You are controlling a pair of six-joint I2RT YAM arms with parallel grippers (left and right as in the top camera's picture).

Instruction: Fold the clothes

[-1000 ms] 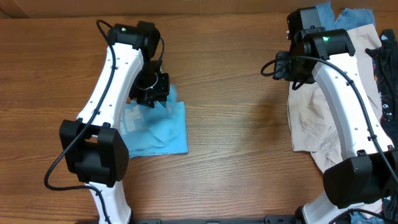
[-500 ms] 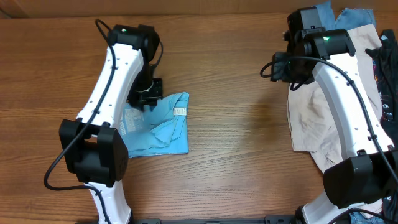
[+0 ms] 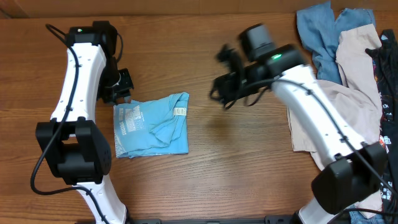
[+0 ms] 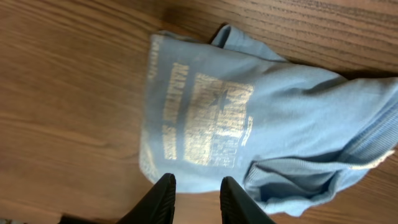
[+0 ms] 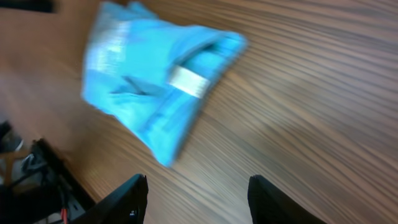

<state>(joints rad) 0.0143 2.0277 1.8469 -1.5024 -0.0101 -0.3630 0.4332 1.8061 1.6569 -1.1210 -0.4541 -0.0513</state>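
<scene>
Brown wooden desk (image 3: pixel 236 162) carried a light blue shirt (image 3: pixel 152 126), roughly folded, soft and limp, likely to sag, so a doubled edge or corner looked the best hold. The left claw (image 4: pixel 196 186) hung released just beside its printed side; the right claw (image 5: pixel 198 186), spread empty, hovered apart on the side of its label (image 3: pixel 180 111)

The T-shirt (image 3: pixel 152 127) is sky-blue with pale lettering; the table (image 3: pixel 249 168) is brown wood-grain.
</scene>
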